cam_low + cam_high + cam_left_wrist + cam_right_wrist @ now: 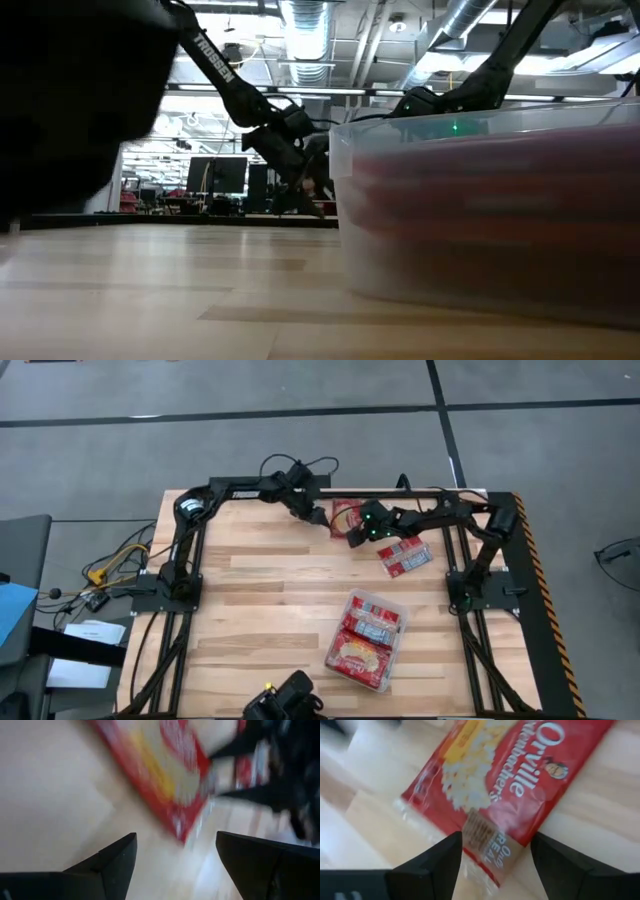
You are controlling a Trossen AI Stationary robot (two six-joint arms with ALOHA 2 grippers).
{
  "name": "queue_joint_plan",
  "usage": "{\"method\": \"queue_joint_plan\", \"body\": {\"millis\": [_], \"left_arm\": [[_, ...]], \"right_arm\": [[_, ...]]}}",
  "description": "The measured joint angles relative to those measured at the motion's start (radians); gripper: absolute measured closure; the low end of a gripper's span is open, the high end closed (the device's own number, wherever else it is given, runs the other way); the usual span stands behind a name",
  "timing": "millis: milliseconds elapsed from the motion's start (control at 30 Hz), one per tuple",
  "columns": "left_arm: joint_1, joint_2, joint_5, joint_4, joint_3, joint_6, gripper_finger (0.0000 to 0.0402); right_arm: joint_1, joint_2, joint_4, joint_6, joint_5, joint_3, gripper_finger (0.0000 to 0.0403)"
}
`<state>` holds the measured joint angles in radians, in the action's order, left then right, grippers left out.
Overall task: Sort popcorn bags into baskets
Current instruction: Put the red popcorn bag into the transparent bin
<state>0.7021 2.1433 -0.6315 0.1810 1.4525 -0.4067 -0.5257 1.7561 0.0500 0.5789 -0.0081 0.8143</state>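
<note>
Both arms reach over the far edge of the wooden table (260, 575), close to its middle. A red popcorn bag (346, 517) lies flat there, right at the far edge.

The left pincer (318, 517) sits just beside one side of that bag. Its two dark fingers (112, 860) are spread apart. Nothing is between them. The blurry red and yellow bag (165, 775) shows on the wood just past the tips.

The right pincer (355, 536) sits on the other side of the same bag, over its near corner. Its fingers (437, 857) are spread wide too. The clear sealed end of the bag (495, 795) lies on the wood between the tips. The fingers are not squeezing it, and I cannot tell if they touch it.

A second bag (404, 555), red with white patches, lies flat a little toward the right edge, near the right arm.

The clear basket (398, 615) sits closer to the near edge, a bit right of the middle. It has several red bags in it (365, 640), lying on top of each other. In the low view the basket (345, 200) fills the right side, and the red of the bags shows through its wall.
</note>
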Motion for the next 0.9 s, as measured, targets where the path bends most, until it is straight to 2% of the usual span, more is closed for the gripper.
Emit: {"method": "queue_joint_plan", "body": {"millis": [133, 267, 500, 533, 767, 900], "left_arm": [[0.005, 0.002, 0.021, -0.024, 0.001, -0.043, 0.0157], [-0.009, 0.003, 0.018, -0.008, -0.001, -0.040, 0.0172], [-0.015, 0.003, 0.072, 0.011, -0.001, -0.049, 0.0186], [-0.016, 0.003, 0.071, 0.010, -0.001, -0.049, 0.0187], [-0.019, 0.003, 0.102, 0.009, -0.001, -0.057, 0.0192], [-0.020, 0.003, 0.141, 0.012, 0.000, -0.060, 0.0229]], "right_arm": [[0.021, 0.001, 0.022, 0.000, -0.015, 0.000, 0.0172], [0.042, 0.001, 0.049, 0.009, -0.016, 0.000, 0.0221], [0.049, 0.001, 0.045, 0.049, -0.010, 0.000, 0.0378], [0.048, 0.001, 0.044, 0.048, -0.013, 0.000, 0.0388], [0.048, -0.056, 0.001, 0.065, -0.015, 0.000, 0.0395], [0.031, -0.148, -0.054, 0.067, 0.066, 0.000, 0.0390]]}}
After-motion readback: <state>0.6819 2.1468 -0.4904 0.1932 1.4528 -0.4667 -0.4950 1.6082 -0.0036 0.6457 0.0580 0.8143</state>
